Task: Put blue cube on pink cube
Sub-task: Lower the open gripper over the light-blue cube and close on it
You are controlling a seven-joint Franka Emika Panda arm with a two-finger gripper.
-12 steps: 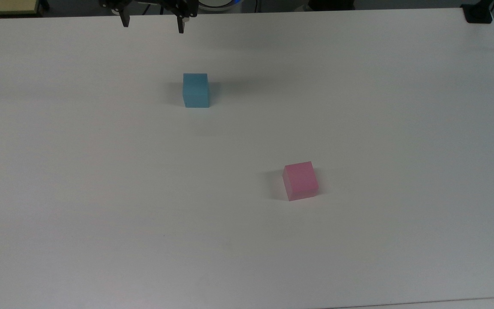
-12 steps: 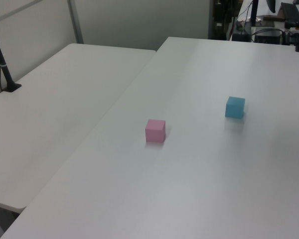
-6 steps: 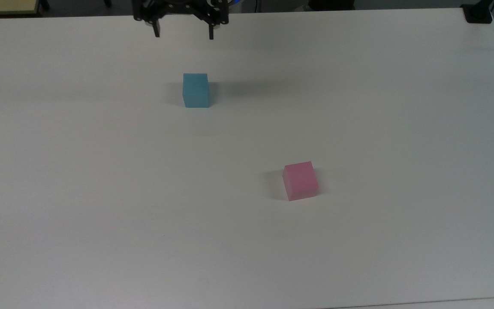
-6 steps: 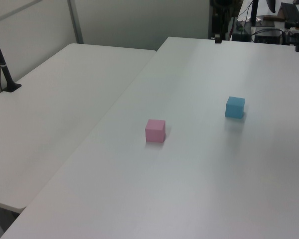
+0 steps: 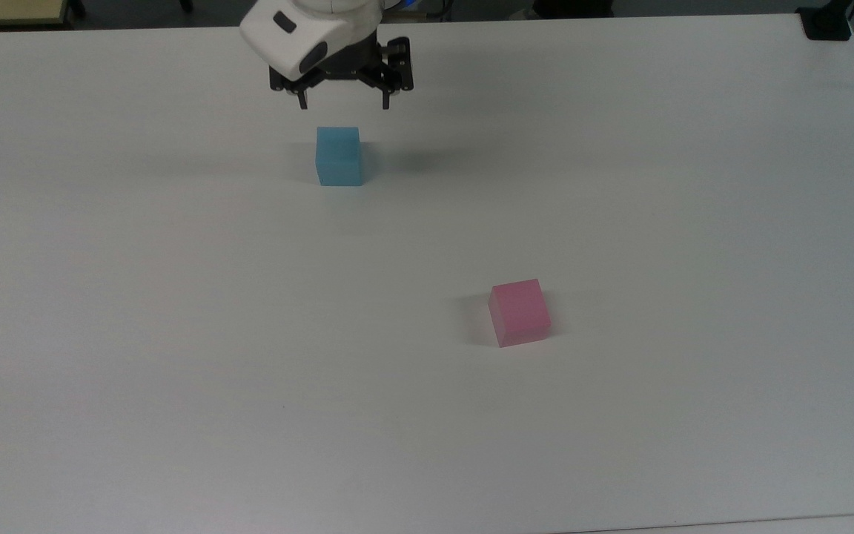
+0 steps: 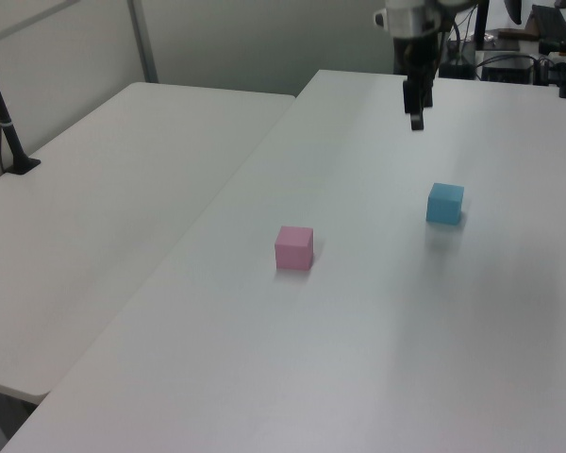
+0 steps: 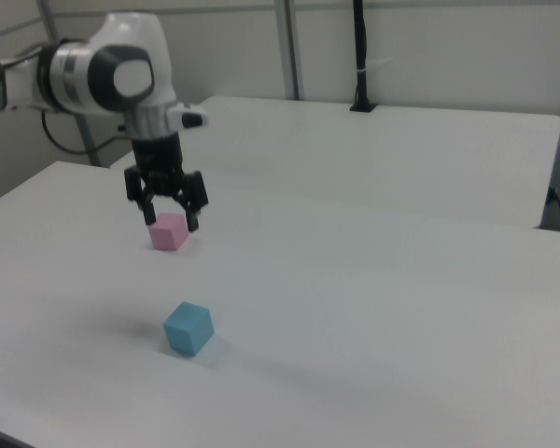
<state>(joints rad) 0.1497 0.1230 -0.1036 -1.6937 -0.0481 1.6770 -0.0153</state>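
Now approach step — fingers point(image 5: 343, 103) spread, empty, above blue cube point(image 5: 339, 156); next: descend, straddle, close — carry to pink cube point(image 5: 520, 311) mid-tabletop point(image 5: 175, 334).

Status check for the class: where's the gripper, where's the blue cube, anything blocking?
Gripper open, above table. Blue cube ungrasped on table. Pink cube apart, top bare. Nothing in the way.
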